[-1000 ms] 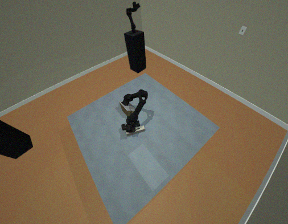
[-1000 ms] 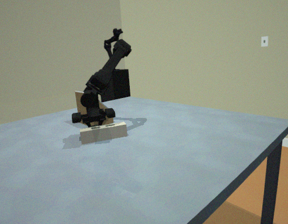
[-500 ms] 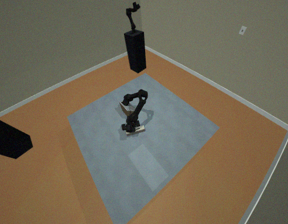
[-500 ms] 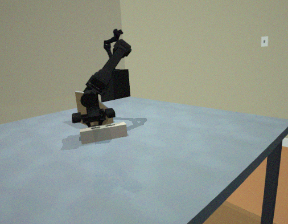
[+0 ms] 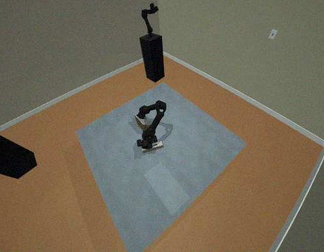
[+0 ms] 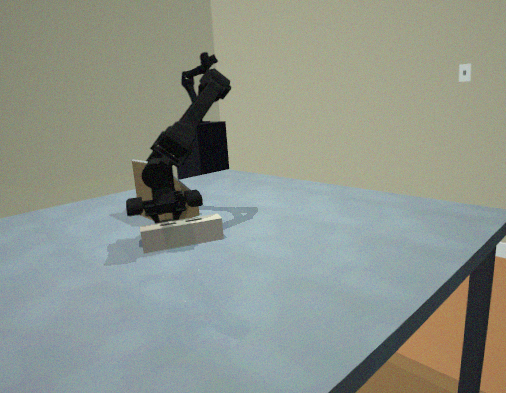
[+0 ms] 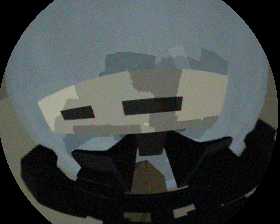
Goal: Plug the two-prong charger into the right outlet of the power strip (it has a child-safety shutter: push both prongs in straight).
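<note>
The cream power strip (image 5: pixel 158 145) (image 6: pixel 183 238) (image 7: pixel 202 95) lies on the blue table, its dark outlet slots facing up. In the wrist view one outlet (image 7: pixel 77 113) is at the left and the other outlet (image 7: pixel 152 106) is near the middle. My gripper (image 6: pixel 166 218) (image 7: pixel 148 128) is shut on the charger, a small dark block (image 7: pixel 151 146). The charger appears at the strip's lower long edge in the wrist view, in line with the middle slot. Its prongs are hidden, and I cannot tell whether it touches the strip. The arm hides the charger in the top and exterior views.
A tan and white upright panel (image 5: pixel 140 122) (image 6: pixel 141 183) stands behind the gripper, near the arm. The blue table top (image 5: pixel 199 143) (image 6: pixel 291 283) extends around the strip. Black pedestals (image 5: pixel 152 58) (image 5: pixel 13 157) stand beyond the table, one carrying another arm (image 5: pixel 147 21).
</note>
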You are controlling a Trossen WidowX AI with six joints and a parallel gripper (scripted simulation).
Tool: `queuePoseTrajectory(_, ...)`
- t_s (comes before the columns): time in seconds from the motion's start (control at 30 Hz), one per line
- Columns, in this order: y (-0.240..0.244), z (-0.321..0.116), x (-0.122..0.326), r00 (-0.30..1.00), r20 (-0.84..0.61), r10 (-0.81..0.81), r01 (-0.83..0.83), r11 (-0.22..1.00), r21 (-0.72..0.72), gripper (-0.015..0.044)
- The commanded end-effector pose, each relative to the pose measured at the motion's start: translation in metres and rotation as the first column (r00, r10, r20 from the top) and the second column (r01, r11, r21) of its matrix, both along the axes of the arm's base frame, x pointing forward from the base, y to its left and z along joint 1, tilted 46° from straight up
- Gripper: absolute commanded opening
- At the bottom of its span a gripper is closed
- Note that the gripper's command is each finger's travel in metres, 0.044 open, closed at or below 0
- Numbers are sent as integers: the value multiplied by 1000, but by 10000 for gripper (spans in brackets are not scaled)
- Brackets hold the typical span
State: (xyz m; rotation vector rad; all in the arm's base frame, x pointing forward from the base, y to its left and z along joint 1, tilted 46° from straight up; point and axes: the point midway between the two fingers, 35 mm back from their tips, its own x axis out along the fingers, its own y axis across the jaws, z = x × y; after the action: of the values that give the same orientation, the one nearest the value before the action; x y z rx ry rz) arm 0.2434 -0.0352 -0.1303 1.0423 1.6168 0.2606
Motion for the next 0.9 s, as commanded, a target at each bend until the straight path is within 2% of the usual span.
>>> queuePoseTrajectory(0.0, -4, -1, 8, 1000, 27, -6, 6, 1000, -18, 0)
queuePoseTrajectory(0.87, -2, -3, 7, 1000, 27, -6, 6, 1000, -17, 0)
